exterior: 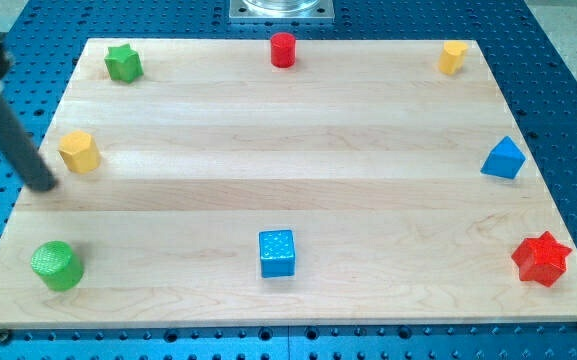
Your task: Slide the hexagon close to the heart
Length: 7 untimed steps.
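Note:
A yellow hexagon block (79,151) sits near the board's left edge. A small yellow block that looks like a heart (452,57) sits at the view's top right corner, far from the hexagon. My dark rod comes down from the view's top left. My tip (44,184) rests at the board's left edge, just left of and slightly below the hexagon, with a small gap between them.
On the wooden board (288,190) there are also a green star (123,63) at top left, a red cylinder (283,49) at top middle, a blue triangle (504,159) at right, a red star (541,258) at bottom right, a blue cube (276,252) at bottom middle and a green cylinder (57,265) at bottom left.

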### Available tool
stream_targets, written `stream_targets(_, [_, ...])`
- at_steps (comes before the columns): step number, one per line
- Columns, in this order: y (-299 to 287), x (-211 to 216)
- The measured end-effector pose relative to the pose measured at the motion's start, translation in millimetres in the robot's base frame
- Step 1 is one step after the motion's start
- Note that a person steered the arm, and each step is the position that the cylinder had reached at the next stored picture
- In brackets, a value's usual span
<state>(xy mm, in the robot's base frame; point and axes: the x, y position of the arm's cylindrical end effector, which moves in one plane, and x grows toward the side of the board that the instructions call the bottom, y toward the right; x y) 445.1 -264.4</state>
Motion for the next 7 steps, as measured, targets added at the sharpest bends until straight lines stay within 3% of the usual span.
stream_targets(4, [95,-93])
stream_targets(5, [157,-93])
stream_targets(7, [316,-133])
